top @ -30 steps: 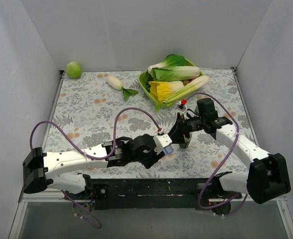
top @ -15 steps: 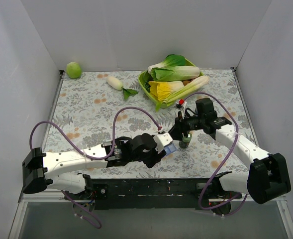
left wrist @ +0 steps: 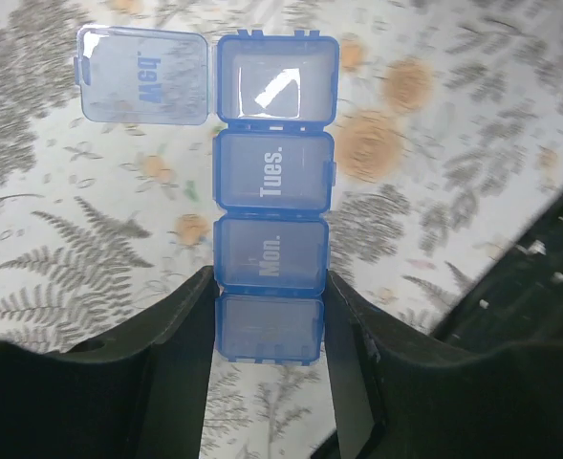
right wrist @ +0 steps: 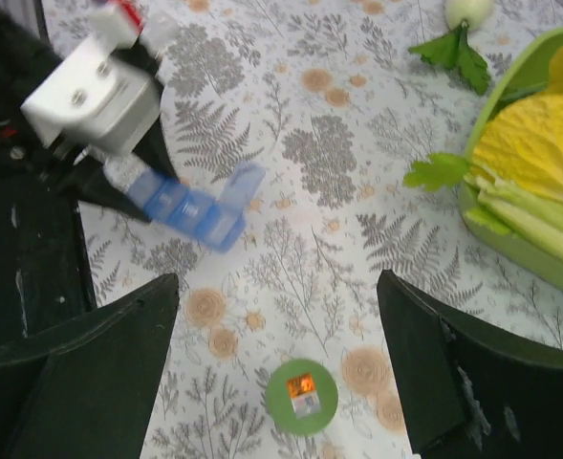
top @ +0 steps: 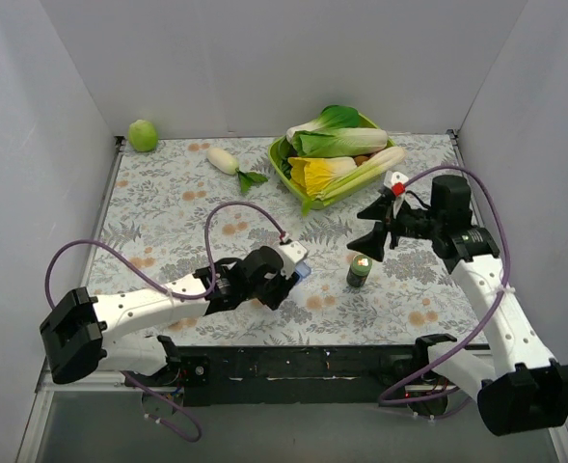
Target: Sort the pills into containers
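The translucent blue strip pill box (left wrist: 271, 210) is clamped at its near end between my left gripper's (left wrist: 267, 330) black fingers (left wrist: 171, 354). Its far compartment is open, lid flipped left, and looks empty; "Tues." and "Mon." lids are closed. In the top view the left gripper (top: 291, 265) holds the box (top: 302, 271) just above the table. A small green-capped bottle (top: 359, 271) stands upright to its right. My right gripper (top: 371, 227) is open and empty, raised above the bottle (right wrist: 302, 395). In the right wrist view the gripper (right wrist: 279, 279) frames the bottle, with the box (right wrist: 190, 206) beyond. No loose pills show.
A lime-green bowl (top: 278, 166) of leafy vegetables stands at the back centre-right; its rim also shows in the right wrist view (right wrist: 515, 244). A white radish (top: 224, 159) and a green round fruit (top: 143, 134) lie at the back left. White walls enclose the table.
My right gripper has come away from the pill box, opened, and pulled up and to the right. My left gripper has moved the pill box a little left and away from the bottle.
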{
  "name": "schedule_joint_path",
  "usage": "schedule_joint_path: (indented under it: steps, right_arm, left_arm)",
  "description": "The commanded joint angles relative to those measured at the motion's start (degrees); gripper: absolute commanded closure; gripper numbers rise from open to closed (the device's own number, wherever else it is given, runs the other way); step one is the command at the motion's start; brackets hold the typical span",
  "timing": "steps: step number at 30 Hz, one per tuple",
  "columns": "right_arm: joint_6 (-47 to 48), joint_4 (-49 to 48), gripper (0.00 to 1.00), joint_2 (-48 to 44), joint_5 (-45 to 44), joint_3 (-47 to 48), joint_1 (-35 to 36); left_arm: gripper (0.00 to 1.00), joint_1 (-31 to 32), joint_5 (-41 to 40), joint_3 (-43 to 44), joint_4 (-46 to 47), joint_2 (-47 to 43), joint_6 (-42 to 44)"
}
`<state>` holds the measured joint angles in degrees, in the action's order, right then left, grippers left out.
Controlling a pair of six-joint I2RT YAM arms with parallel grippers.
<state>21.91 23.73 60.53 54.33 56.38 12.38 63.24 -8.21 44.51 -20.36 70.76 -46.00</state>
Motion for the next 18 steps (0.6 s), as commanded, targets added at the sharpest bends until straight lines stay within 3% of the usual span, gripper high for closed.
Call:
schedule_joint_path:
  steps: [1, 9, 11, 12, 17, 18]
  right_arm:
    - [5.9, -0.8, 0.07, -6.8, 1.9, -10.1, -4.3]
    - [6.7, -3.8, 0.04, -15.4, 3.3, -18.8, -7.9]
    - [6.7, -3.8, 0.04, -15.7, 3.9, -19.4, -8.5]
    - [6.7, -3.9, 0.04, -16.0, 4.0, -19.6, -8.8]
    - [6.4, -4.2, 0.04, -16.4, 5.7, -20.1, -10.9]
    - [6.3, -4.2, 0.04, -16.8, 5.8, -20.2, -11.1]
  left_arm:
    - [0.96, -6.7, 1.5, -0.5, 5.3, 3.0, 0.2]
    - [0.93, -7.5, 3.0, -1.0, 9.8, 11.1, 8.8]
    - [0.87, -7.7, 2.9, -1.5, 11.0, 11.5, 11.1]
    - [0.83, -7.7, 3.1, -1.7, 11.3, 11.5, 11.6]
    - [0.38, -8.0, 2.6, -2.0, 11.1, 12.4, 12.2]
    - [0.33, -8.0, 2.6, -2.1, 10.9, 12.4, 11.6]
